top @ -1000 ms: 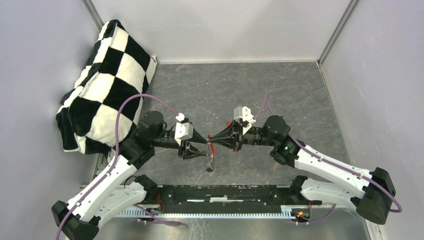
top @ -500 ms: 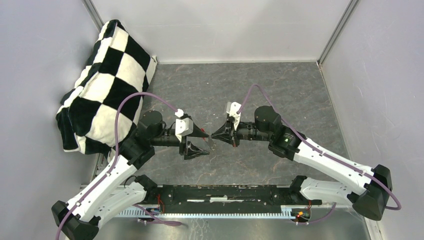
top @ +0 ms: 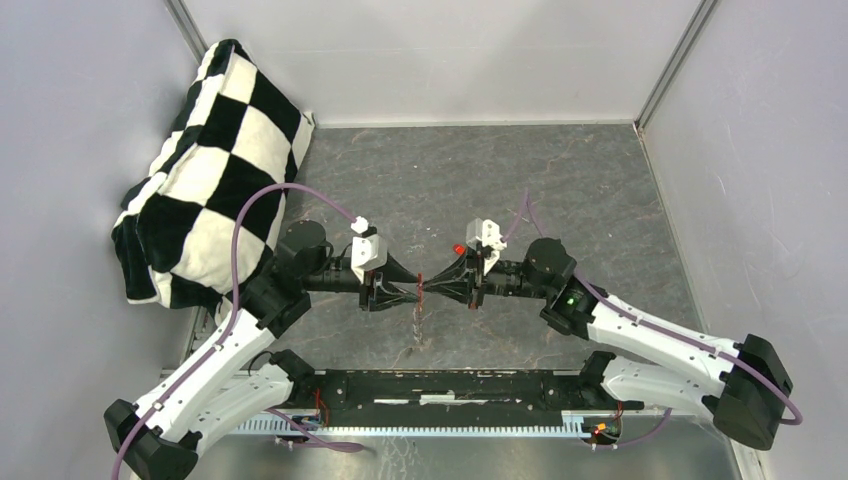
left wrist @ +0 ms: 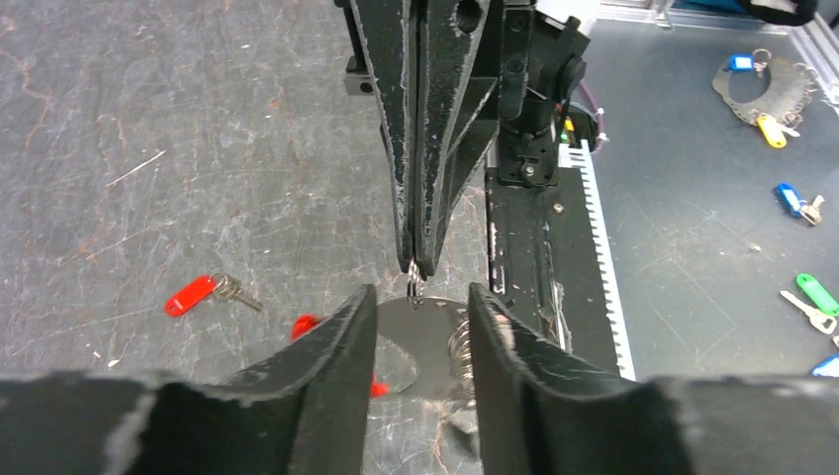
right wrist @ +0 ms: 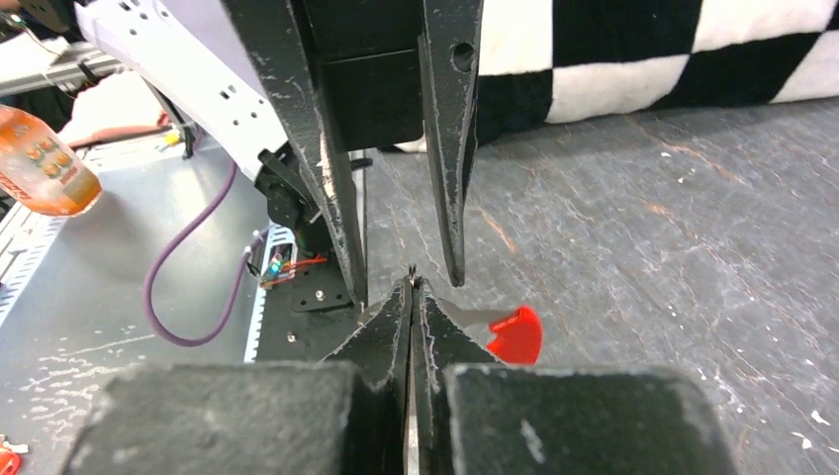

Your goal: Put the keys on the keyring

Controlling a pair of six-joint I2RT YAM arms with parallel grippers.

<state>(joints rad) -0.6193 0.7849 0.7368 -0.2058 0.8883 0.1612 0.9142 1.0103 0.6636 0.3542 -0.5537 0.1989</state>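
The keyring (top: pixel 420 318) hangs below the point where both grippers meet above the middle of the table. My right gripper (top: pixel 428 288) is shut on a small metal ring at the keyring's top (left wrist: pixel 414 277); its tips also show in its own wrist view (right wrist: pixel 411 284). My left gripper (left wrist: pixel 420 292) is open, its fingers (right wrist: pixel 450 178) either side of the keyring's grey plate (left wrist: pixel 420 332) and coil. The red band (right wrist: pixel 516 334) shows beside the plate. A red-headed key (left wrist: pixel 190 295) lies on the table (top: pixel 458 249). The black-headed key hangs at the bottom of the keyring.
A black-and-white checkered cushion (top: pixel 215 160) leans in the far left corner. The arms' black base rail (top: pixel 440 385) runs along the near edge. Several coloured keys (left wrist: pixel 801 292) lie on the grey surface beyond the rail. An orange bottle (right wrist: pixel 45 158) stands off the table.
Half a second ago the grippers already met at the keyring with the left one part open. Now their tips still meet, the left jaws are narrower, and the keyring hangs between them.
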